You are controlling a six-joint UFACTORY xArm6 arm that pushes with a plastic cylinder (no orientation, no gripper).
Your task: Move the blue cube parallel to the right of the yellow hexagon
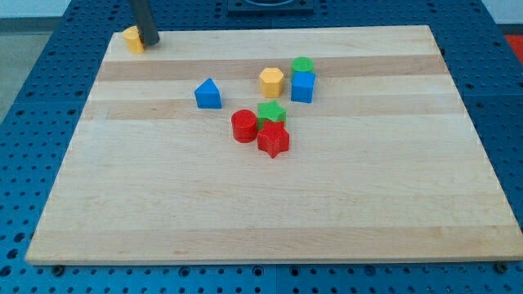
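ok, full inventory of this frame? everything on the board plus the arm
board: 1, light wood, fills most of the view, on a blue perforated table
yellow hexagon: 1, yellow, centre, upper half
blue cube: 1, blue, close beside the hexagon on the view's right
green cylinder: 1, green, just behind the cube
blue block: 1, blue, peaked top, to the view's left of the hexagon
red cylinder: 1, red, centre
green block: 1, green, shape unclear, beside the red cylinder
red star: 1, red, below the green block
yellow block: 1, yellow, top left corner
my tip: 1, dark rod, beside the yellow block, far from the cube
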